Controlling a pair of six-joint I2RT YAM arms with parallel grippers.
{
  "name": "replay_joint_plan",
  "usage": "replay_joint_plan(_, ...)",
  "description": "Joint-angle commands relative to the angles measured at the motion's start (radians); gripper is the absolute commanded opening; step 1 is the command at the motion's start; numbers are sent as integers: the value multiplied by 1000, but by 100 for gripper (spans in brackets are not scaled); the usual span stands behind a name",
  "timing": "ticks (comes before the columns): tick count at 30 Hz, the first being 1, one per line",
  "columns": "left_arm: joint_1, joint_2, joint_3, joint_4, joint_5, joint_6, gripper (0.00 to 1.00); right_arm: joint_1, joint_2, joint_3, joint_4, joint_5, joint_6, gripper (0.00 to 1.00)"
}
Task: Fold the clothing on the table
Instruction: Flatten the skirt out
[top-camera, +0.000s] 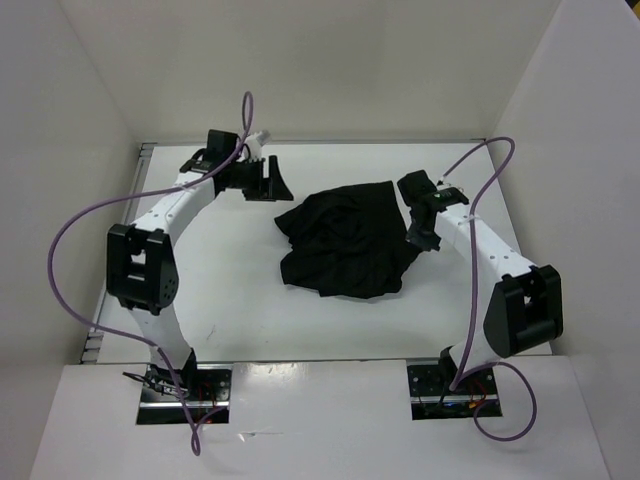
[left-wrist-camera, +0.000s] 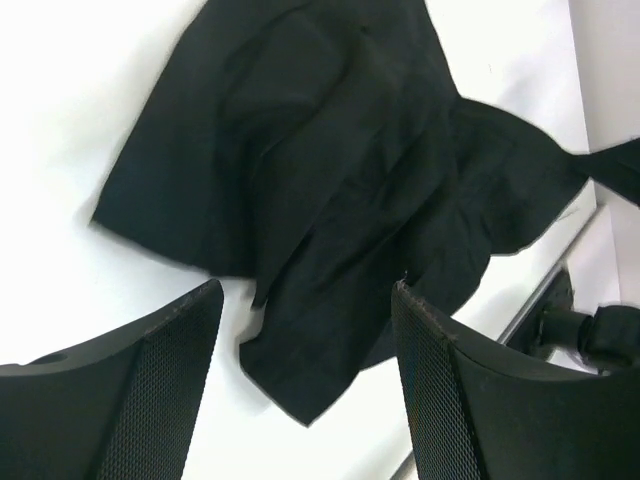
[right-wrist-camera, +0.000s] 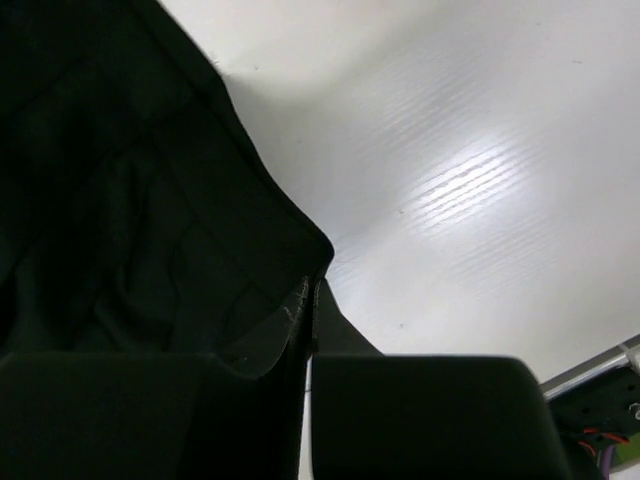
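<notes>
The black pleated skirt (top-camera: 345, 240) lies bunched in a rumpled heap on the white counter (top-camera: 250, 300), a little right of its middle and nearer the far edge. My right end effector (top-camera: 420, 236) sits at the heap's right edge, jaws closed tight with a fold of the fabric pinched between them. My left end effector (left-wrist-camera: 307, 288) hangs just off the skirt's far-left corner, jaws spread wide and gripping nothing.

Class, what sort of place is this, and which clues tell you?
Most likely a robotics lab test cell: a white table boxed in by plain white walls, a left arm and right arm bolted at its near edge, one black skirt.
</notes>
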Motion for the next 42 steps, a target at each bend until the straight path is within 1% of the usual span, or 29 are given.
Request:
replay_joint_plan(1, -26, 100, 171, 67, 94, 93, 75, -3, 19, 38, -57, 91, 53, 0)
replay_joint_plan(2, -26, 132, 230, 54, 129, 106, 75, -3, 19, 38, -71, 91, 53, 0)
replay_joint_plan(3, -39, 207, 291, 13, 129, 117, 73, -3, 19, 38, -71, 91, 62, 0)
replay_joint_plan(4, -56, 247, 362, -19, 129, 146, 73, -3, 19, 27, -83, 91, 62, 0)
replay_joint_plan(5, -84, 356, 567, -103, 93, 175, 73, -3, 19, 13, -112, 103, 90, 0)
replay_joint_plan(6, -84, 357, 569, -104, 92, 176, 73, -3, 19, 13, -113, 103, 90, 0)
replay_joint_plan(7, -95, 384, 648, -113, 71, 176, 73, -3, 19, 13, -137, 115, 102, 0)
replay_joint_plan(9, -118, 453, 686, -96, 34, 167, 73, -3, 19, 13, -146, 137, 124, 0)
replay_joint_plan(11, -127, 527, 742, -61, 10, 157, 70, -3, 19, 24, -159, 137, 124, 0)
replay_joint_plan(13, -159, 597, 816, -61, -9, 122, 65, -3, 31, 45, -159, 137, 124, 0)
replay_joint_plan(14, -168, 686, 871, -96, -9, 122, 50, 6, 43, 45, -159, 128, 124, 0)
replay_joint_plan(15, -188, 731, 935, -125, -21, 113, 39, 6, 54, 68, -159, 128, 124, 0)
replay_joint_plan(16, -199, 771, 1056, -155, -33, 113, 29, 6, 54, 68, -168, 128, 124, 0)
replay_joint_plan(17, -211, 823, 1092, -197, -50, 113, 21, 6, 54, 82, -168, 128, 124, 0)
replay_joint_plan(18, -220, 823, 1102, -197, -87, 102, 14, 16, 54, 93, -168, 128, 124, 0)
replay_joint_plan(19, -243, 834, 1102, -197, -108, 102, 3, 16, 54, 93, -168, 128, 124, 0)
replay_joint_plan(20, -256, 834, 1091, -197, -136, 102, 0, 16, 54, 102, -177, 118, 124, 0)
replay_joint_plan(24, -309, 857, 1039, -197, -309, 111, 0, 16, 54, 113, -177, 109, 124, 0)
replay_joint_plan(26, -325, 866, 998, -208, -363, 111, 0, 16, 54, 122, -177, 109, 115, 0)
replay_joint_plan(27, -335, 848, 925, -208, -394, 111, 0, 16, 54, 122, -177, 109, 115, 0)
replay_joint_plan(28, -346, 816, 883, -199, -447, 111, 0, 16, 54, 131, -177, 109, 106, 0)
replay_joint_plan(30, -346, 771, 788, -190, -502, 111, 0, 16, 54, 131, -177, 109, 96, 0)
replay_joint_plan(31, -357, 712, 664, -159, -536, 102, 0, 16, 54, 131, -165, 109, 96, 0)
replay_joint_plan(33, -357, 612, 527, -119, -547, 91, 0, 16, 75, 131, -134, 109, 70, 0)
replay_joint_plan(35, -357, 550, 404, -119, -556, 79, 0, 5, 95, 143, -108, 100, 41, 0)
replay_joint_plan(36, -357, 521, 299, -119, -556, 79, 0, 5, 120, 159, -94, 100, 32, 0)
replay_joint_plan(39, -357, 403, 153, -119, -556, 41, 0, -4, 186, 209, -42, 89, -14, 0)
replay_joint_plan(40, -357, 342, 64, -131, -537, 15, 0, -13, 206, 226, -24, 89, -25, 0)
replay_joint_plan(42, -357, 253, -16, -142, -480, -10, 0, -14, 256, 274, -2, 89, -57, 0)
